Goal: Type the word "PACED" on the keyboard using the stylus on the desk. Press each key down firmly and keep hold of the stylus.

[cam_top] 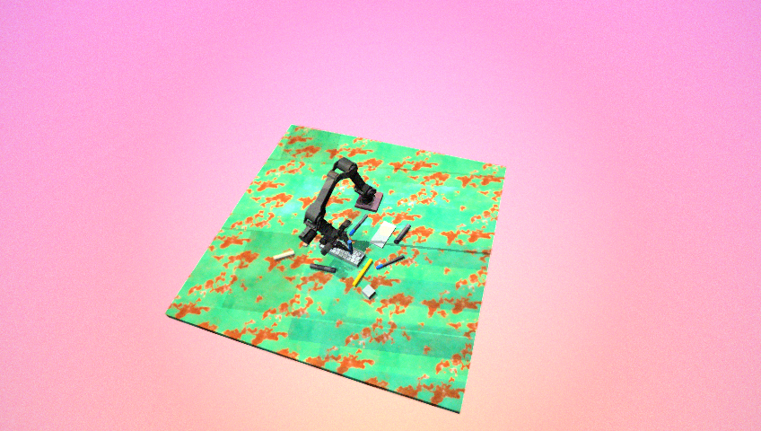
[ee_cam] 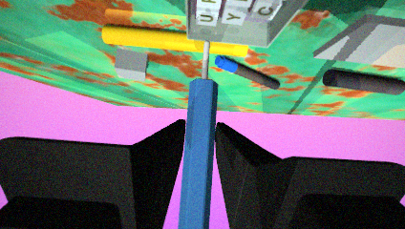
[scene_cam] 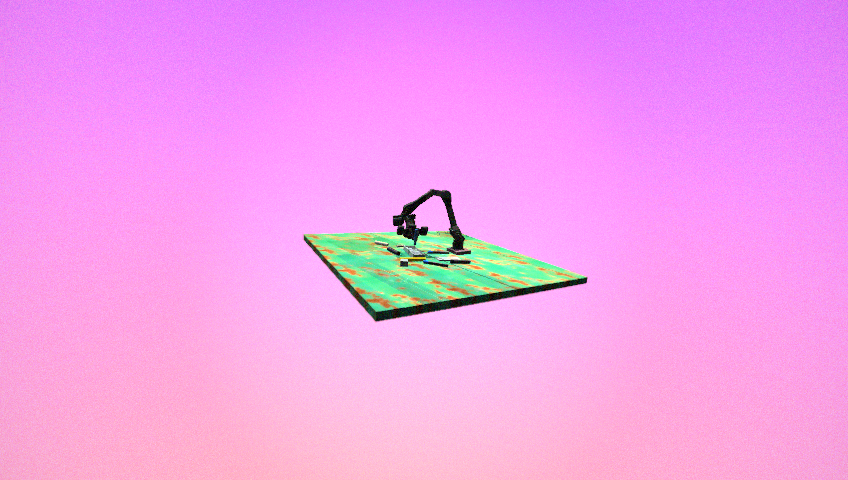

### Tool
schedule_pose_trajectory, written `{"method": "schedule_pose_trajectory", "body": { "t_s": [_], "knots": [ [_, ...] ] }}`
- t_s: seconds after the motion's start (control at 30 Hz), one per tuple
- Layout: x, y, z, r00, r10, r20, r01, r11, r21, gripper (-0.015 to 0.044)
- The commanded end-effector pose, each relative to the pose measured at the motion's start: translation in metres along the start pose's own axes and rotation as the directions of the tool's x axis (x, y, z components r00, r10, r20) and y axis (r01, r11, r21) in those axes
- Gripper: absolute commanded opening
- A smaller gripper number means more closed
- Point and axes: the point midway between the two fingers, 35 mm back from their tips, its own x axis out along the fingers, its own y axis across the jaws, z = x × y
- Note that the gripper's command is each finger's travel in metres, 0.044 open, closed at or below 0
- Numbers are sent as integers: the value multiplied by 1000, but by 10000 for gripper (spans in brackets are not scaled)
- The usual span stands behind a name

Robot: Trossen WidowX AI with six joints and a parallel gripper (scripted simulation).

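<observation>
My gripper [cam_top: 347, 240] [ee_cam: 201, 128] is shut on the blue stylus [ee_cam: 202, 102] [cam_top: 349, 245] [scene_cam: 415, 237], whose body stands between both black fingers. Its thin grey tip points away from the fingers at the near edge of the keyboard [ee_cam: 228, 34] [cam_top: 354, 258] [scene_cam: 412, 251]. In the wrist view the tip's end overlaps the keyboard's grey rim, just below the U key. Whether it touches cannot be told. Keys marked U, Y and C show at the top of the wrist view; the rest of the keyboard is cut off there. The arm hides the keyboard's far left part in the top view.
A yellow bar [cam_top: 363, 272] [ee_cam: 143, 38] and a pale block [cam_top: 369, 291] [ee_cam: 131, 64] lie beyond the keyboard's end. Blue-ended dark pens [cam_top: 390, 262] [cam_top: 359, 224], dark cylinders [cam_top: 402, 233] [cam_top: 323, 268], a white pad [cam_top: 383, 234] and a beige stick [cam_top: 284, 255] lie around it.
</observation>
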Motion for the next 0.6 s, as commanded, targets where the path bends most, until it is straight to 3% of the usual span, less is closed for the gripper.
{"method": "schedule_pose_trajectory", "body": {
  "t_s": [0.0, 0.37, 0.57],
  "knots": [
    [-10, 2, 7, 1000, 2, 9, -2, 1000, 1, 0],
    [-67, 1, 35, 1000, -7, 5, 7, 1000, 6, 0],
    [-69, 0, 43, 1000, -8, 2, 8, 1000, 6, 0]
  ]
}}
